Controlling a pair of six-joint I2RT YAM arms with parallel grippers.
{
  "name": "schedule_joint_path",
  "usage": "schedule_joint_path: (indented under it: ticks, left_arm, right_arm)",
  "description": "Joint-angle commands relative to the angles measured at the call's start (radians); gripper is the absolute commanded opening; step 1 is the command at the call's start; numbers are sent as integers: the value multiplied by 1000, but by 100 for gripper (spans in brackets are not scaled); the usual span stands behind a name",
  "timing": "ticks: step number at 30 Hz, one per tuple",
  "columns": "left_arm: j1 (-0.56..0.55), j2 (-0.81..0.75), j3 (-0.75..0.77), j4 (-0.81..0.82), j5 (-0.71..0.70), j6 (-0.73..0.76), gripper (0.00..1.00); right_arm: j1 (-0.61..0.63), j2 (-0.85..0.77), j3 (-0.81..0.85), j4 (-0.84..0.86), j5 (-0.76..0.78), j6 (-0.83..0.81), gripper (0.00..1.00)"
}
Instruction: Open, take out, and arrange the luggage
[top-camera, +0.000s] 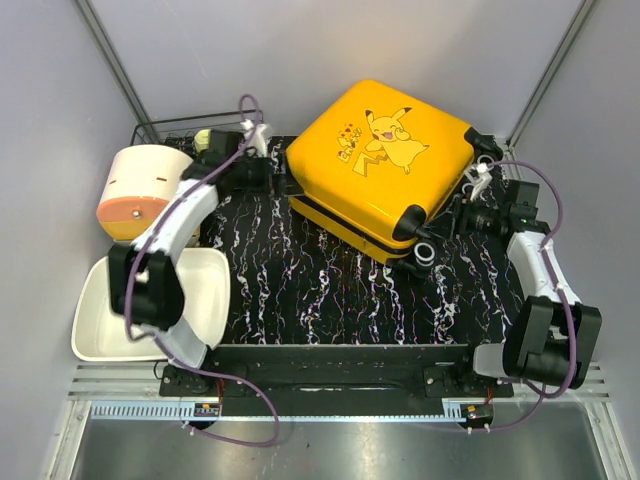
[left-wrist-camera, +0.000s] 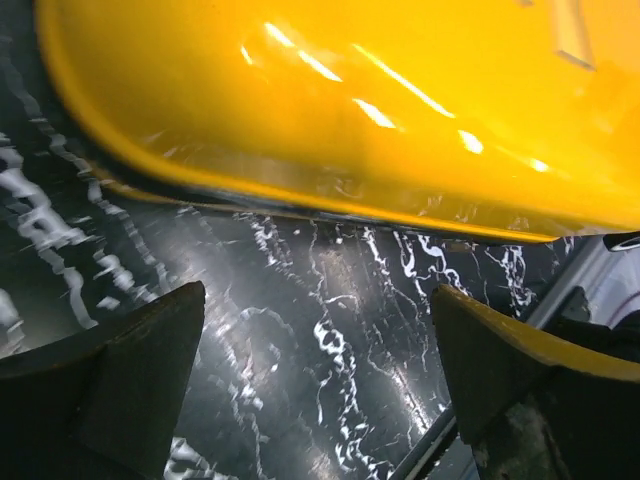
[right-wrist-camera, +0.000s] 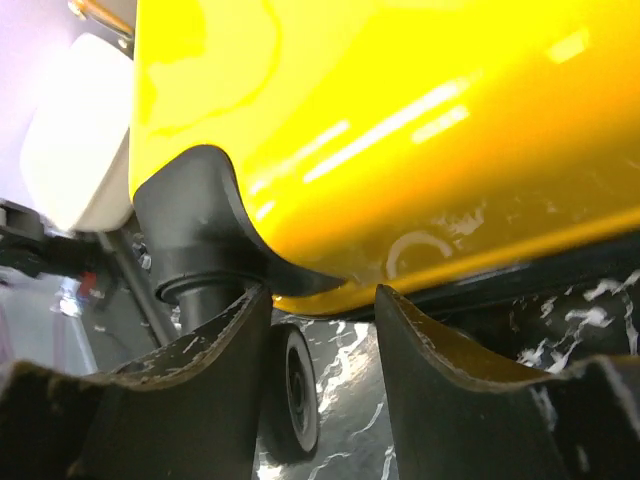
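Where left end effector (left-wrist-camera: 318, 335) gapes, luggage (left-wrist-camera: 350, 100) edge near.

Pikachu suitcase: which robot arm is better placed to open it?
Probably left: the left gripper stands wide open at the long edge of the luggage; the right gripper crowds a wheel.

Reads as a robotics lab cell: plain grey panels (top-camera: 40, 150) on metal posts (top-camera: 105, 50), two cabled arms (top-camera: 180, 215) (top-camera: 540, 265) bolted to a marbled black bench (top-camera: 300, 290).
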Motion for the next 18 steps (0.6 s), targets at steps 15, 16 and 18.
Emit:
schedule_joint_path:
  ticks: [15, 16, 18]
  left_arm:
    - [-8, -593, -162, -284, 288, 675, 99]
    - [-46, -596, -145, -329, 253, 848, 99]
    - [-159, -590, -127, -428, 208, 979, 99]
  right_arm:
    - [490, -232, -26, 97, 246, 65, 60]
    - [486, -299, -33, 72, 278, 54, 61]
    - [479, -370, -73, 5, 407, 52, 61]
